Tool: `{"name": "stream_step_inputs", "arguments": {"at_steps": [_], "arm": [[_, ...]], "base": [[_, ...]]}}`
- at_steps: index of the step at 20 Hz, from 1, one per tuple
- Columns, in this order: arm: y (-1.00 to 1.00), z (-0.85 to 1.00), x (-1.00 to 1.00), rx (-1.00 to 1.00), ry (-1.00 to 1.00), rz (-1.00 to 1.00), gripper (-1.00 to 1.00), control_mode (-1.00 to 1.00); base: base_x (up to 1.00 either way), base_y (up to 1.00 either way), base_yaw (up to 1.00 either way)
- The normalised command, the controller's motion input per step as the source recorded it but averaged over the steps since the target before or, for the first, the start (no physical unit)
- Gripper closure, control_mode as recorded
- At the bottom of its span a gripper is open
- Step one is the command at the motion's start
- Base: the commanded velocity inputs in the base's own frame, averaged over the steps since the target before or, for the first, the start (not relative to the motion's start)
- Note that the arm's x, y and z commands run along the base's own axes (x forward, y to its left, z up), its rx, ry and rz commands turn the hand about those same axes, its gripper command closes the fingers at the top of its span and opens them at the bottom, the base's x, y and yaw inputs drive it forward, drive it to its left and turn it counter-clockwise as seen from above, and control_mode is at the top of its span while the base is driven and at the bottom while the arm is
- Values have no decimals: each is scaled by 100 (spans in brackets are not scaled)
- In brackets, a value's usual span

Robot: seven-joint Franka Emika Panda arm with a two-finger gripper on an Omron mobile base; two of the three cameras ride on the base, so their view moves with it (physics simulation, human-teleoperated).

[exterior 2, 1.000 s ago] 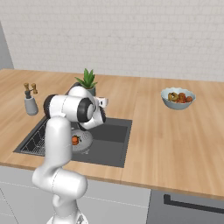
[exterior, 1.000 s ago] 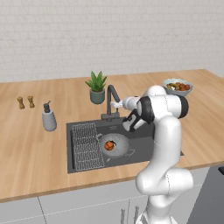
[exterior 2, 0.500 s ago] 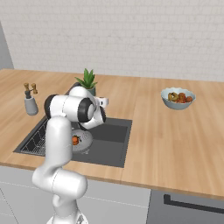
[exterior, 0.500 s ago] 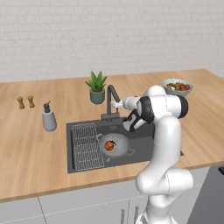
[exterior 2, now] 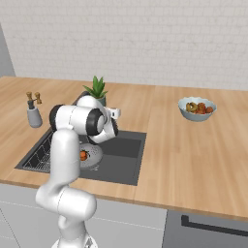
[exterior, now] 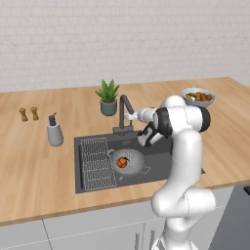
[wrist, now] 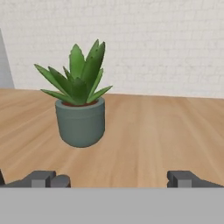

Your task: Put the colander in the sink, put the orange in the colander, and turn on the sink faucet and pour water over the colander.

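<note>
One orange [exterior: 121,162] sits inside the colander [exterior: 129,162], and the colander rests on the sink [exterior: 93,182] floor, just beside the wire grid rack [exterior: 97,163] on its right. Take the sink as your ref point for everything below.

The faucet [exterior: 125,113] stands at the sink's back edge, approx mid-width, spout angled out over the basin. Your gripper [wrist: 113,179] hovers above the sink's back part, close by the faucet's upper end, pointing toward the back wall. Jaws are spread wide, fingertips [wrist: 42,178] well apart w/ nothing between them. I can't tell whether the hand touches the faucet.

Behind the sink, just past the faucet, is a potted plant [exterior: 108,97] in a grey-green pot; your hand cam looks straight at it [wrist: 81,103]. Left of the sink on the wooden counter [exterior: 34,166] stands a grey soap dispenser [exterior: 54,131]; further back-left, two small shakers [exterior: 28,114]. Well to the sink's right, near the back, is a pale fruit bowl [exterior 2: 196,108] w/ mixed fruit.
</note>
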Motion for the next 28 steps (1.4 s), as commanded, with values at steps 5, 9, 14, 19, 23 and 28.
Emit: {"name": "stream_step_inputs", "arguments": {"at_steps": [5, 9, 14, 19, 23, 28], "arm": [[-44, 0, 0, 1, 0, 0, -100, -100], [-48, 0, 0, 2, 0, 0, -100, -100], [-47, 0, 0, 2, 0, 0, -100, -100], [-46, 0, 0, 2, 0, 0, -100, -100], [-44, 0, 0, 2, 0, 0, -100, -100], [-37, 0, 0, 1, 0, 0, -100, -100]], "base": [[0, 0, 0], [0, 0, 0], [0, 0, 0], [0, 0, 0], [0, 0, 0], [0, 0, 0]]}}
